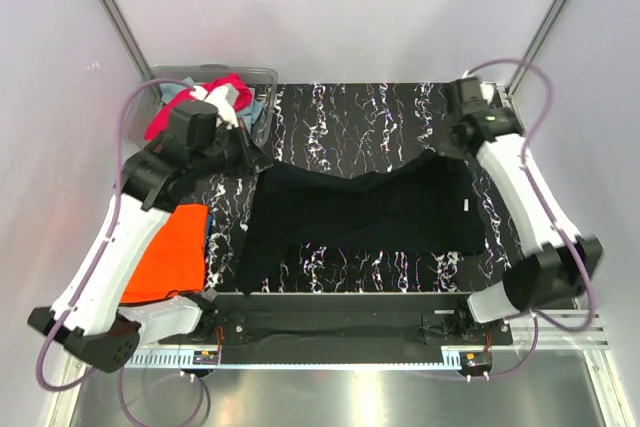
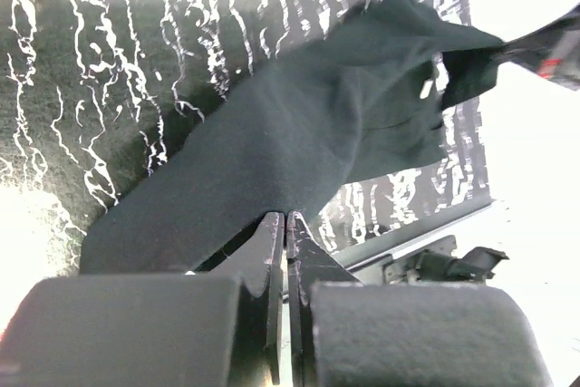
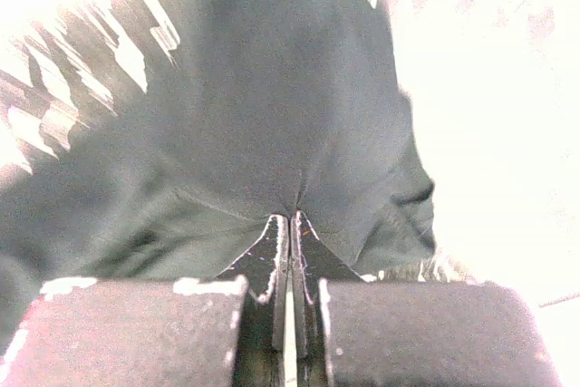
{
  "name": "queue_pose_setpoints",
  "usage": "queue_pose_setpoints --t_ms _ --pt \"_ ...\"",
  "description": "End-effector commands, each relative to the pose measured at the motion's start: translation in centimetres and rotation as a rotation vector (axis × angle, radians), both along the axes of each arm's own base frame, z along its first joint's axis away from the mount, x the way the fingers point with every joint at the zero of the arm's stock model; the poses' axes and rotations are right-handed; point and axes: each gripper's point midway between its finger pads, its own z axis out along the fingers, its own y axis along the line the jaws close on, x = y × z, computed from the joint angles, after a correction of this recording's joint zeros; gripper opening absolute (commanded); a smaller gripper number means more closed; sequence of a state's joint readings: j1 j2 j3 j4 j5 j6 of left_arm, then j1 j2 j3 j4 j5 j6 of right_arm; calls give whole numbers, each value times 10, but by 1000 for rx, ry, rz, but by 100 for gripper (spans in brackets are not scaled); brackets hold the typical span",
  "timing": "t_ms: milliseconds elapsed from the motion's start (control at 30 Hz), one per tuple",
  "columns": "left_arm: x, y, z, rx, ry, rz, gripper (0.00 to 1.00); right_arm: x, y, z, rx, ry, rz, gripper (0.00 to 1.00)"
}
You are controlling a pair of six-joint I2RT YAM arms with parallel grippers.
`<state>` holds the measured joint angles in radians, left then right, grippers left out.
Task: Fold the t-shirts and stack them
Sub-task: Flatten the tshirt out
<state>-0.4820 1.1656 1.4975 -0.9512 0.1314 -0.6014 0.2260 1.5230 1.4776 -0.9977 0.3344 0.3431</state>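
Observation:
A large black t-shirt (image 1: pixel 360 212) lies spread across the marbled black table, its two far corners lifted. My left gripper (image 1: pixel 258 159) is shut on its far left corner; the left wrist view shows the cloth (image 2: pixel 299 124) pinched at my gripper (image 2: pixel 285 217). My right gripper (image 1: pixel 447 144) is shut on its far right corner; the right wrist view shows the cloth (image 3: pixel 272 124) puckering into my gripper (image 3: pixel 290 217). An orange t-shirt (image 1: pixel 172 252) lies flat at the left edge, partly under my left arm. Magenta-pink (image 1: pixel 185 107) and light teal-blue (image 1: pixel 262 107) cloth sit in the bin.
A clear plastic bin (image 1: pixel 262 74) with bunched clothes stands at the far left corner, just behind my left gripper. The table's near edge has a black rail (image 1: pixel 340 302). White walls close the far side and both flanks.

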Motion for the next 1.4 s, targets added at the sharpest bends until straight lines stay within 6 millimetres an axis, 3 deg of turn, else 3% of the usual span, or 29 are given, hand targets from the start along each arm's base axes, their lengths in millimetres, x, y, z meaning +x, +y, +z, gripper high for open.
queue_pose_setpoints --t_ms 0,33,67,133,167,233,333,400,500,633,800,900,1033,1167,1200,1267,1300,1333,1367 --pt "-15 6 59 -114 -148 3 0 -20 -25 99 -31 -228 -93 0" --pt "-19 6 67 -128 -163 -4 0 -26 -28 117 -23 -277 -103 0" --pt "-26 6 75 -149 -172 -16 0 -39 -32 153 2 -385 -115 0" --pt "-42 7 99 -204 -216 -44 0 -56 -35 189 36 -502 -114 0" --pt "-49 8 106 -228 -227 -50 0 -75 -39 223 70 -615 -114 0" --pt "-71 10 129 -289 -284 -88 0 -96 -42 255 98 -729 -99 0" --pt "-101 21 161 -350 -400 -126 0 -154 -45 326 184 -1005 -30 0" --pt "-120 31 180 -375 -472 -132 0 -179 -42 363 226 -1152 23 0" --pt "-135 38 196 -410 -518 -133 0 -211 -46 391 241 -1262 49 0" --pt "-129 35 193 -417 -499 -122 0 -214 -49 393 238 -1266 35 0" --pt "-126 35 207 -427 -537 -120 0 -230 -51 425 277 -1351 33 0" --pt "-120 36 208 -410 -547 -104 0 -221 -52 433 261 -1358 21 0" --pt "-85 47 193 -322 -546 27 0 -168 -47 428 217 -1348 0 0" --pt "-36 56 176 -197 -568 160 0 -79 -36 406 144 -1318 -27 0" --pt "-18 50 163 -156 -550 166 0 -62 -34 401 106 -1303 -13 0" --pt "11 58 152 -85 -555 255 0 -14 -23 384 64 -1272 12 0" --pt "32 56 123 -22 -505 281 0 1 -21 379 31 -1260 24 0" --pt "49 63 119 10 -532 345 0 30 -17 362 2 -1220 34 0" --pt "65 61 92 56 -496 355 0 48 -16 359 -18 -1239 31 0"
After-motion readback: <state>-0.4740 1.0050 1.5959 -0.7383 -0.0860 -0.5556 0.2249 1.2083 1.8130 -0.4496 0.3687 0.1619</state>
